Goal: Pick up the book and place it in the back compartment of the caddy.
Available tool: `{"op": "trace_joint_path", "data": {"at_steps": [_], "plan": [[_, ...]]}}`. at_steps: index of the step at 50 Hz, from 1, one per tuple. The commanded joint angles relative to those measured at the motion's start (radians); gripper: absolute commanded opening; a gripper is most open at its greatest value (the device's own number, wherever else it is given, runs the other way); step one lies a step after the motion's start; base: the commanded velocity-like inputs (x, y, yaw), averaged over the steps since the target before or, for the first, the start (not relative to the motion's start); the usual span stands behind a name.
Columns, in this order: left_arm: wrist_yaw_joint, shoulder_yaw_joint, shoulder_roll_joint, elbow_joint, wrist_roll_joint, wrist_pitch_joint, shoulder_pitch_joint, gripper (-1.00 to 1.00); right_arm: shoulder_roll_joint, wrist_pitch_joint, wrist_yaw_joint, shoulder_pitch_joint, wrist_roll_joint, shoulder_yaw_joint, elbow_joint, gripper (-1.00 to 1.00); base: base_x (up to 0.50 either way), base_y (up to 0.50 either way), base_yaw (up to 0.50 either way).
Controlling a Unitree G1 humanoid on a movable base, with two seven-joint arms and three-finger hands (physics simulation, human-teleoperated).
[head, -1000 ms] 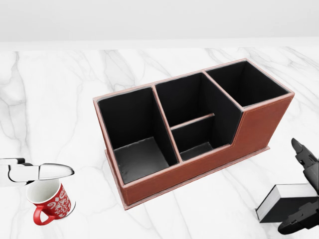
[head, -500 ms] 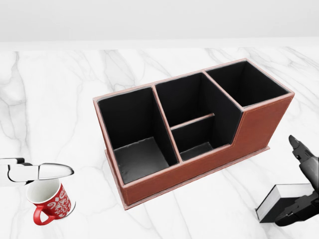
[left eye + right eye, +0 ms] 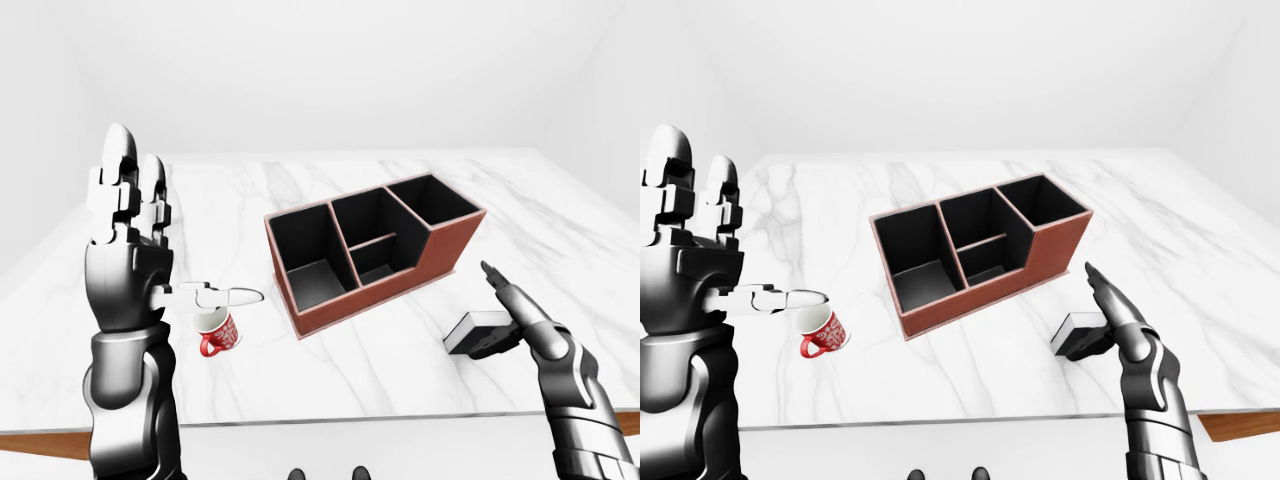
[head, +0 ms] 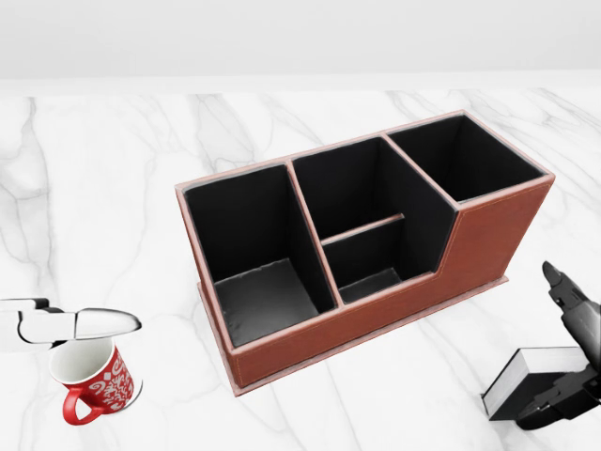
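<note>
The book (image 4: 531,374), dark-covered with white pages, stands upright on the marble table at the head view's lower right, to the right of the caddy. My right hand (image 4: 566,349) is open at it: one finger (image 4: 563,287) points up above the book and the thumb (image 4: 554,406) lies along its lower edge. The brown caddy (image 4: 376,314) with black compartments stands in the middle, and all compartments that show are empty. My left hand (image 3: 170,245) is raised at the left, open and empty, fingers upright.
A red patterned mug (image 4: 96,381) stands at the lower left under my left thumb (image 4: 83,324). The marble table's edge (image 3: 330,425) runs along the bottom of the left-eye view. A white wall lies beyond the table.
My right hand shifted slightly at the book: the finger tip wavered and the thumb edged up along the book's lower edge. The book, caddy, mug and left hand have not moved.
</note>
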Motion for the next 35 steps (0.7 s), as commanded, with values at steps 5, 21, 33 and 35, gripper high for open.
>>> {"op": "trace_joint_path", "data": {"at_steps": [5,21,33,35], "plan": [[0.0,-0.001,-0.001,0.001,0.003,0.0,0.001,1.0,-0.004,-0.011,-0.012,-0.002,0.007,0.007,0.025,1.0,0.0,0.0,0.0],[-0.001,-0.003,-0.003,0.004,0.005,0.0,0.003,1.0,-0.013,-0.006,-0.006,-0.01,-0.001,0.003,0.023,1.0,0.0,0.0,0.0],[-0.002,-0.003,-0.003,-0.004,0.005,0.0,0.005,1.0,-0.022,-0.013,-0.018,-0.016,-0.003,0.005,0.048,1.0,0.0,0.0,0.0],[-0.002,-0.004,-0.003,-0.001,0.006,0.0,0.006,1.0,-0.024,-0.022,-0.026,-0.02,-0.003,0.006,0.065,1.0,0.0,0.0,0.0]]}}
